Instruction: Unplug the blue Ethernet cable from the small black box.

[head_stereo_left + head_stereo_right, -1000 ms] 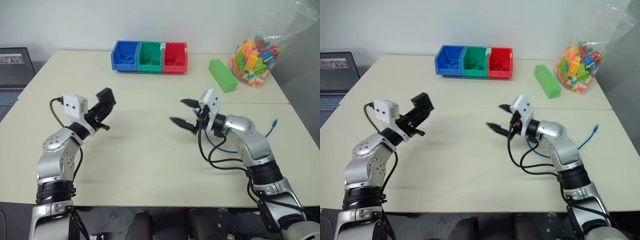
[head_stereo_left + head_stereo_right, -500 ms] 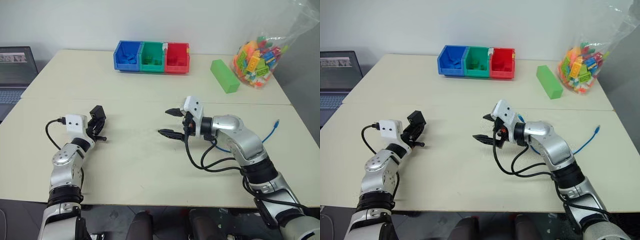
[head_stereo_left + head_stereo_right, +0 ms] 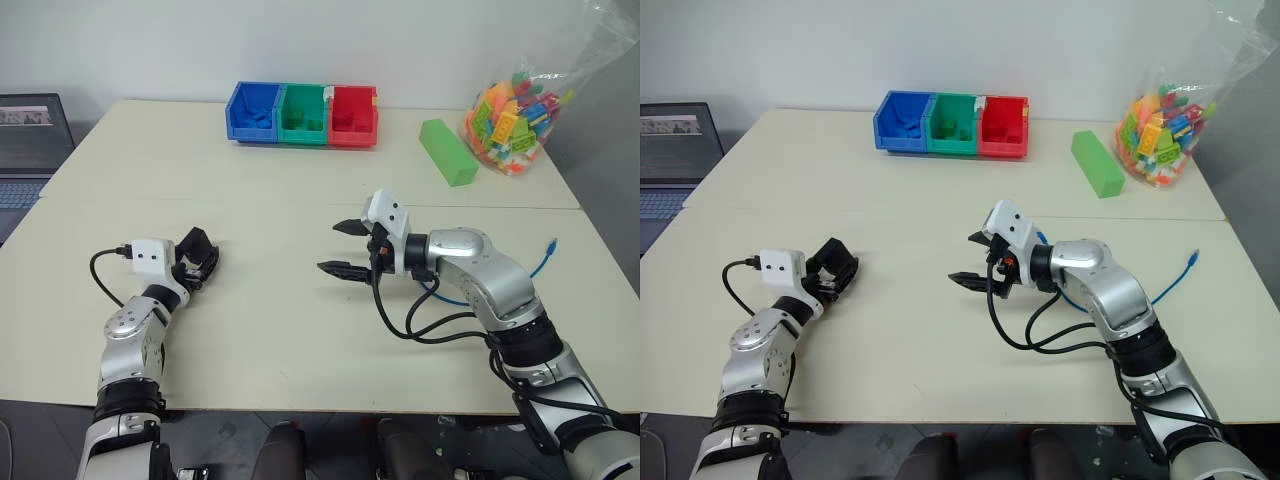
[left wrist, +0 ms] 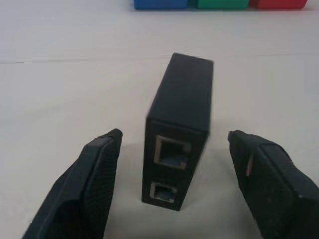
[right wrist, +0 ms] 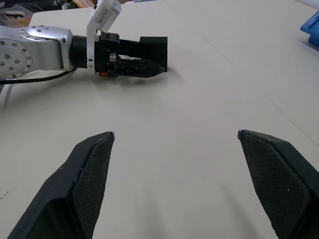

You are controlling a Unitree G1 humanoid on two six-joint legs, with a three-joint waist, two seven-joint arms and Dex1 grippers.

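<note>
The left hand [image 3: 197, 262] sits low in the lower left of the left eye view, resting near the cream tabletop [image 3: 270, 330] with its two black fingers spread apart. In the left wrist view the small black box [image 4: 180, 129] stands on its narrow side on the tabletop between those fingers [image 4: 89, 174], with a clear gap on each side — nothing is gripped. Its near face shows two sockets, one above the other, and no plug sits in either.

To the right of centre, the right hand [image 3: 340, 247] hovers above the tabletop, pointing toward the left of the frame, its fingers wide apart and holding nothing. Thick black cables loop beneath that arm.

Behind and below the right forearm lies the blue Ethernet cable [image 3: 541, 261]: one stretch curves on the tabletop under the arm, and its far end with a small plug lies free toward the right edge of the frame, well apart from the box.

Farther back, a green block [image 3: 446, 151] lies at an angle in the upper right, beside a clear bag of coloured bricks [image 3: 509, 110] at the right edge. At the top centre, three bins stand in a row touching each other — blue [image 3: 252, 111], green [image 3: 302, 113], red [image 3: 351, 115]. A laptop [image 3: 30, 135] shows at the far left edge.
</note>
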